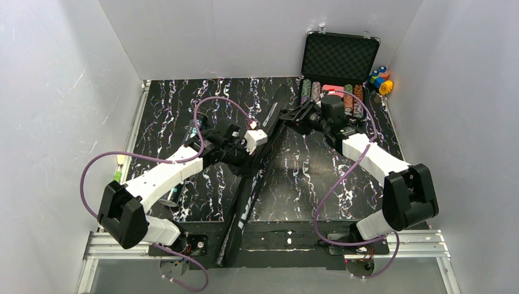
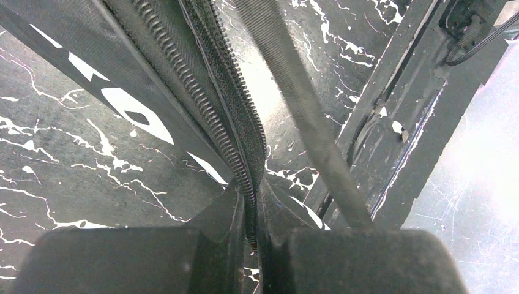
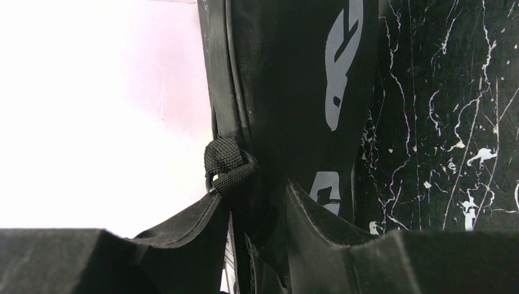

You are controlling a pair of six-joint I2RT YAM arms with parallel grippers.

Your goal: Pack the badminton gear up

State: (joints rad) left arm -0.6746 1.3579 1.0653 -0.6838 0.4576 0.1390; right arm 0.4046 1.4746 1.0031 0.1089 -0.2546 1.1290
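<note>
The long black "CROSSWAY" bag (image 1: pixel 250 193) lies diagonally across the table's middle, from the near edge toward the far centre. My left gripper (image 1: pixel 256 136) is shut on the bag's zipper edge (image 2: pixel 242 165) at mid-length; in the left wrist view its jaws (image 2: pixel 254 205) pinch the zipper teeth, with a strap (image 2: pixel 300 104) beside them. My right gripper (image 1: pixel 292 113) is open at the bag's upper end; in the right wrist view (image 3: pixel 257 205) its jaws are apart around the fabric edge just below a webbing loop (image 3: pixel 226 162). Racquets and shuttlecocks are out of view; the tube lies on the table's left side, partly under my left arm.
An open black case of poker chips (image 1: pixel 339 58) stands at the far right, right behind my right wrist. Small coloured blocks (image 1: pixel 382 81) sit beside it. A small pale-green item (image 1: pixel 119 164) lies at the table's left edge. White walls enclose the table.
</note>
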